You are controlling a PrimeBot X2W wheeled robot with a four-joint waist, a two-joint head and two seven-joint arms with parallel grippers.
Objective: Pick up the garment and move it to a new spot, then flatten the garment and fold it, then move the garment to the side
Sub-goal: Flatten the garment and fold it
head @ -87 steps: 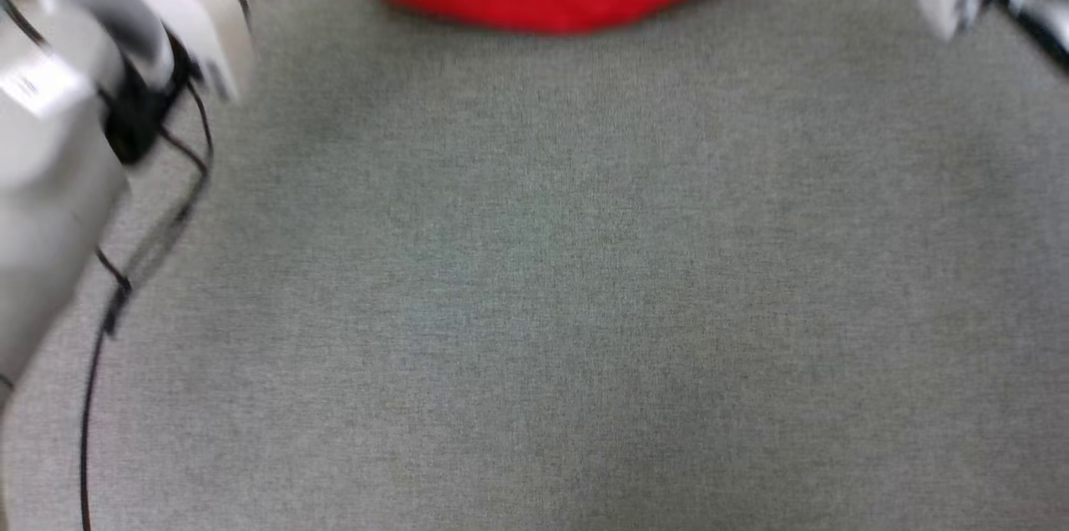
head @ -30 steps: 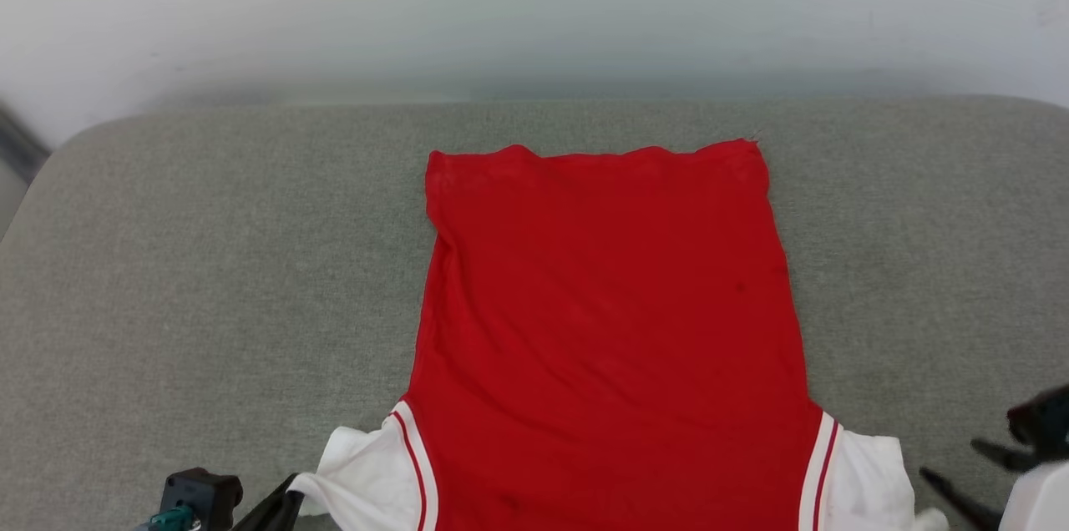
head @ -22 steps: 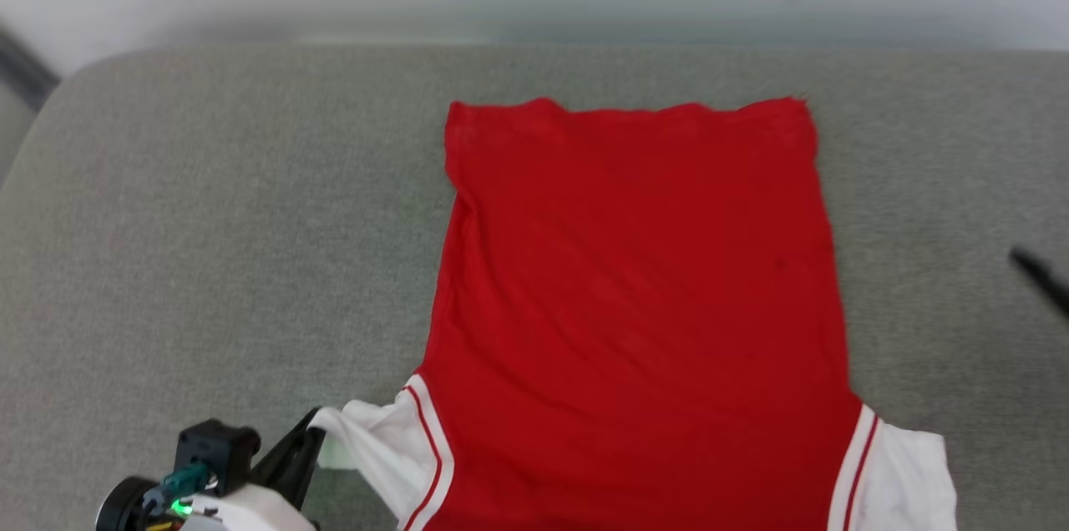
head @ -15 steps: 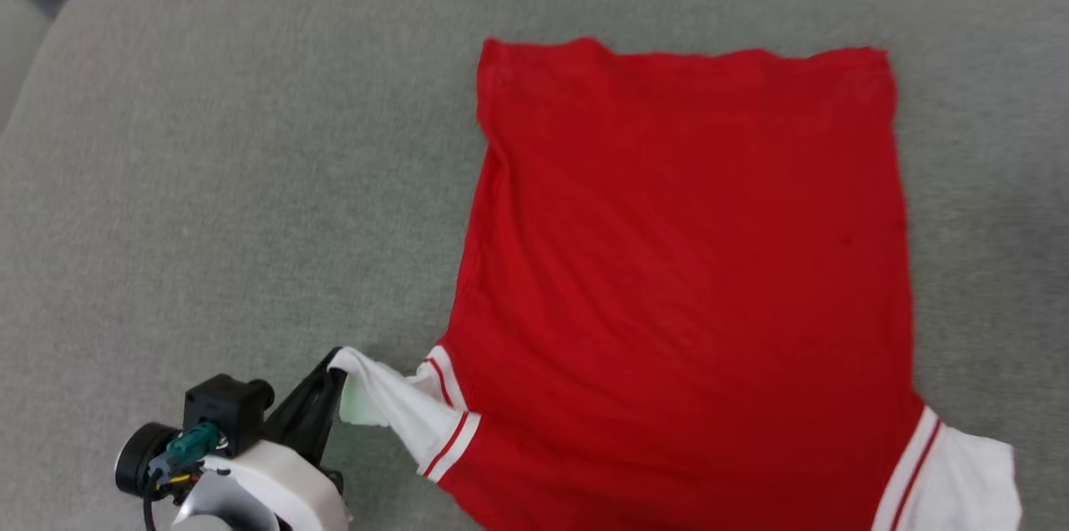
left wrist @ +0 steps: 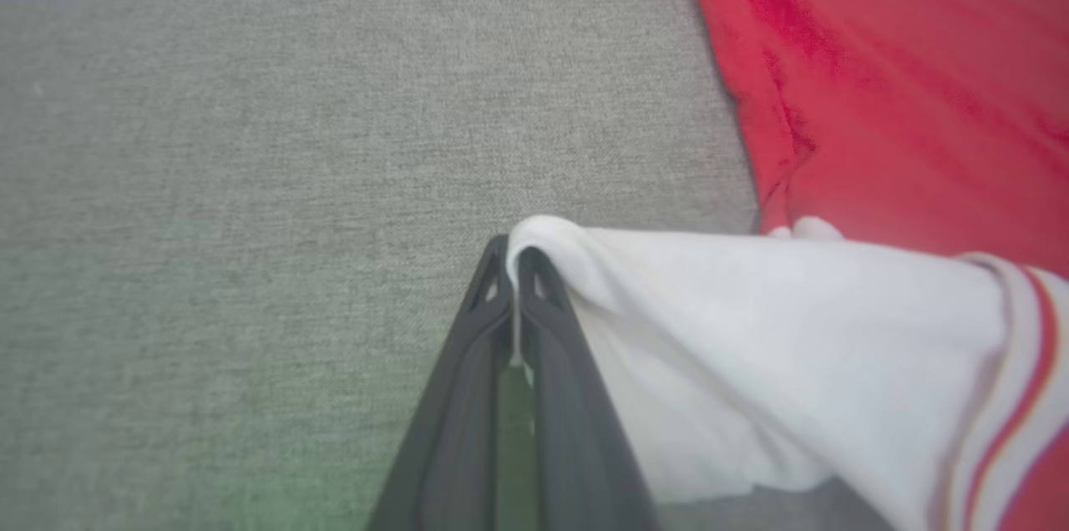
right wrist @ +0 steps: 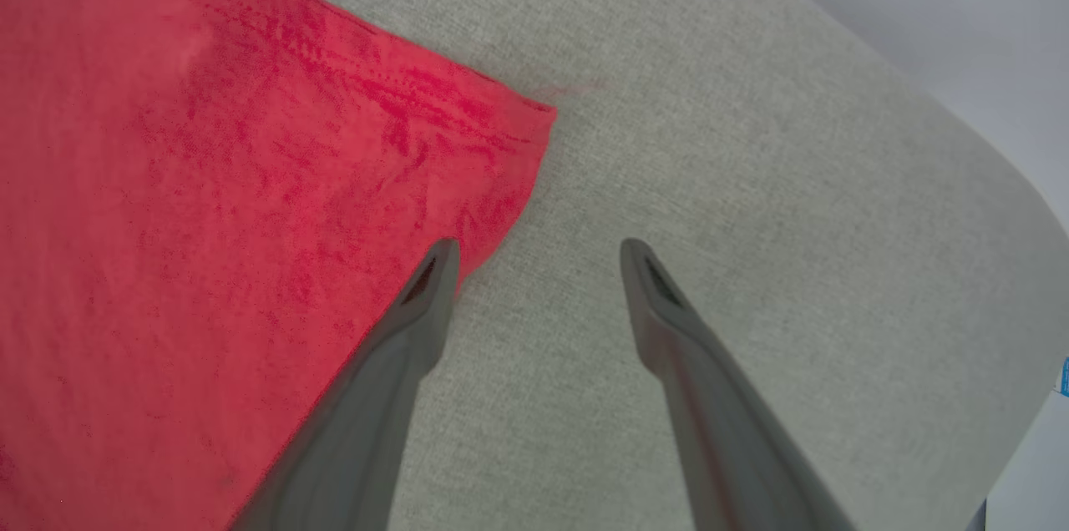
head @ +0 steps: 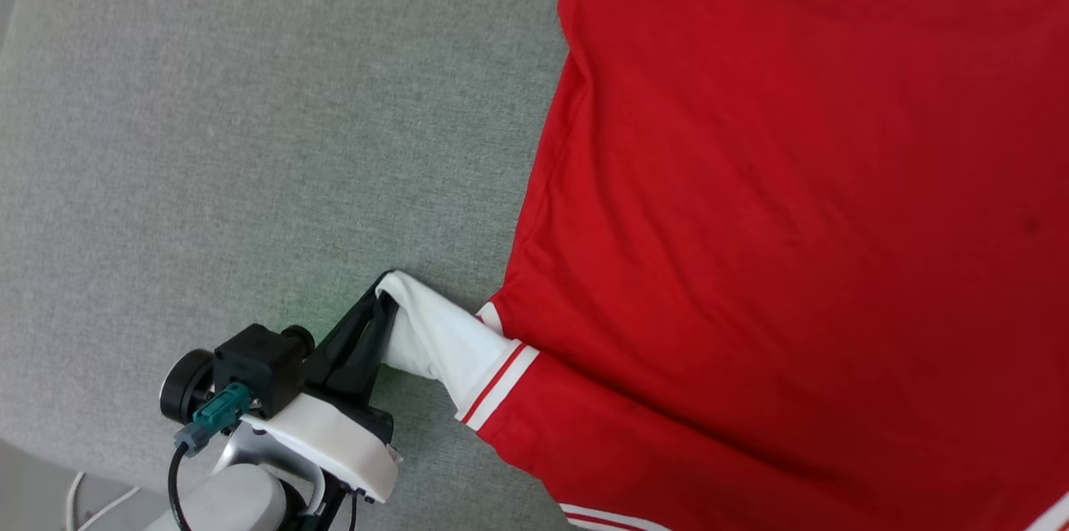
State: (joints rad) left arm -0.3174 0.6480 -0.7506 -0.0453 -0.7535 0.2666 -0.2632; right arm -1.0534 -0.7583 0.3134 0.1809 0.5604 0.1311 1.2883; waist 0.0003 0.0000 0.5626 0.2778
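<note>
The garment (head: 785, 205), a red jersey with white sleeves and red-and-white striped trim, lies spread on the grey padded surface (head: 250, 122), plain red side up. My left gripper (head: 386, 287) is shut on the tip of its white sleeve (head: 438, 339), lifting that cloth a little; in the left wrist view the sleeve (left wrist: 752, 356) drapes rightward from the pinched fingertips of the left gripper (left wrist: 514, 251). My right gripper (right wrist: 539, 251) stands open over the red edge of the garment (right wrist: 209, 222) near a hem corner, one finger above the cloth, nothing between its fingers.
The grey surface (right wrist: 752, 180) curves down at its far rim toward a pale wall (right wrist: 960, 5). In the head view its near left edge (head: 50, 447) drops off, with a white cable (head: 92, 502) below. Bare grey fabric lies left of the garment.
The head camera has tilted down and left, so the garment now sits larger and higher in view. My left gripper keeps hold of the sleeve, which is drawn out more. The right gripper opened fully.
</note>
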